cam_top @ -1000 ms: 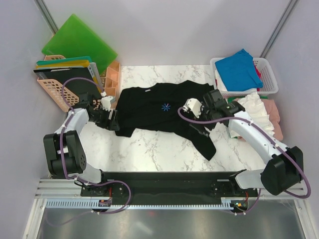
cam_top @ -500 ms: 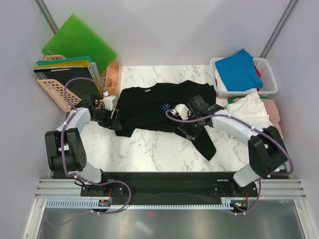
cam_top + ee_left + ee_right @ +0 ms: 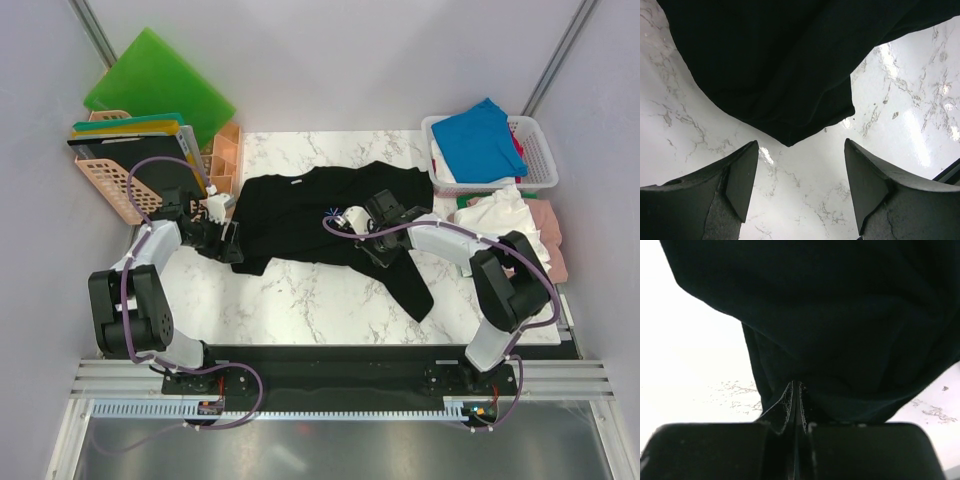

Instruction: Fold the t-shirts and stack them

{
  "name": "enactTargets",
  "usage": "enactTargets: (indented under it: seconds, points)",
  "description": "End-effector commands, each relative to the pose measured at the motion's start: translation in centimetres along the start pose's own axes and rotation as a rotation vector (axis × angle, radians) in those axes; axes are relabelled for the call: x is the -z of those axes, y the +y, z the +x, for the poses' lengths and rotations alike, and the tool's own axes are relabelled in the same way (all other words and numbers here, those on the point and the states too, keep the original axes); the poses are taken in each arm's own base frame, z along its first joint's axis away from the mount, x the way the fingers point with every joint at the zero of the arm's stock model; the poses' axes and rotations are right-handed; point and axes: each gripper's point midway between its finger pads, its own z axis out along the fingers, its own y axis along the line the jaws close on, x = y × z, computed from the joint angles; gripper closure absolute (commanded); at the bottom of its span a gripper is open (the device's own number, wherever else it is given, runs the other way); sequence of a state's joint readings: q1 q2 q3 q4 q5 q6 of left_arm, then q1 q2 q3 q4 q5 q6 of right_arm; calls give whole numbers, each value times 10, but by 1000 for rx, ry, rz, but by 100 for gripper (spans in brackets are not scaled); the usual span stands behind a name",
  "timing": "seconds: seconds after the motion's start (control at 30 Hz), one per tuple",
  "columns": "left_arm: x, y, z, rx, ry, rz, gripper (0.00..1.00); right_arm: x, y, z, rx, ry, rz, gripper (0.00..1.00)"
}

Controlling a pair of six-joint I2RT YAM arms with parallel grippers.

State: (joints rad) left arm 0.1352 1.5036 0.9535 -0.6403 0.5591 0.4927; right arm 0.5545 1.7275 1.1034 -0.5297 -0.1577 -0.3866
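A large black t-shirt [image 3: 300, 210] lies spread and rumpled on the marble table [image 3: 300, 300], its small white neck label towards the back. My right gripper [image 3: 370, 247] is on the shirt's right half and is shut over the black cloth [image 3: 840, 315]; the jaws [image 3: 796, 395] meet with nothing between them. My left gripper [image 3: 232, 243] stands open at the shirt's left corner. In the left wrist view that corner [image 3: 790, 65] hangs just beyond the open gripper [image 3: 800, 185], only marble between its fingers.
A white basket [image 3: 537, 150] at the back right holds a bright blue t-shirt [image 3: 480, 135]. White [image 3: 500, 213] and pink [image 3: 548, 228] t-shirts lie beside it. Green boards [image 3: 160, 85], a peach crate [image 3: 105, 180] and a small wooden box [image 3: 226, 155] stand at the back left.
My right gripper has moved left over the black shirt and shut. The left gripper has stayed open in place.
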Motion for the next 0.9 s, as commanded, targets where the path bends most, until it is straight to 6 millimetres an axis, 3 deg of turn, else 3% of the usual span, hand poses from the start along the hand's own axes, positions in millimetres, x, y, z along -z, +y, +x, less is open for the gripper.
enactTargets:
  seconds: [0.0, 0.23, 0.4, 0.47, 0.53, 0.6, 0.67, 0.73, 0.77, 0.8, 0.87]
  points:
    - [4, -2, -6, -40, -34, -4, 24, 20, -9, -18, 3, -63, 60, 100]
    - [1, -2, -4, -38, -30, 3, 24, 76, -18, -13, 34, -99, 169, 100]
    - [-2, -1, -4, -32, -34, 8, 24, 97, -43, 24, 11, -42, 261, 100]
    - [-2, 0, -5, -22, -41, -1, 24, 112, -72, 38, -68, -6, 427, 100]
    - [-4, 1, -6, -18, -47, -7, 24, 149, -117, 49, -134, 30, 821, 100]
    - [-5, 0, -6, -15, -52, -3, 24, 169, -131, 45, -146, -32, 976, 100]
    - [-6, 1, -7, -11, -52, 0, 24, 152, -114, 32, -149, -120, 814, 100]
    - [-6, 0, -7, -12, -50, 0, 24, 131, -78, 27, -165, -129, 536, 86]
    - [-5, 1, -7, -11, -51, -2, 24, 117, -47, 14, -160, -171, 333, 77]
    - [-4, 0, -8, -13, -54, -2, 24, 109, -25, 12, -153, -155, 191, 48]
    - [-3, -1, -9, -18, -59, 0, 24, 101, 1, 2, -181, -170, 29, 36]
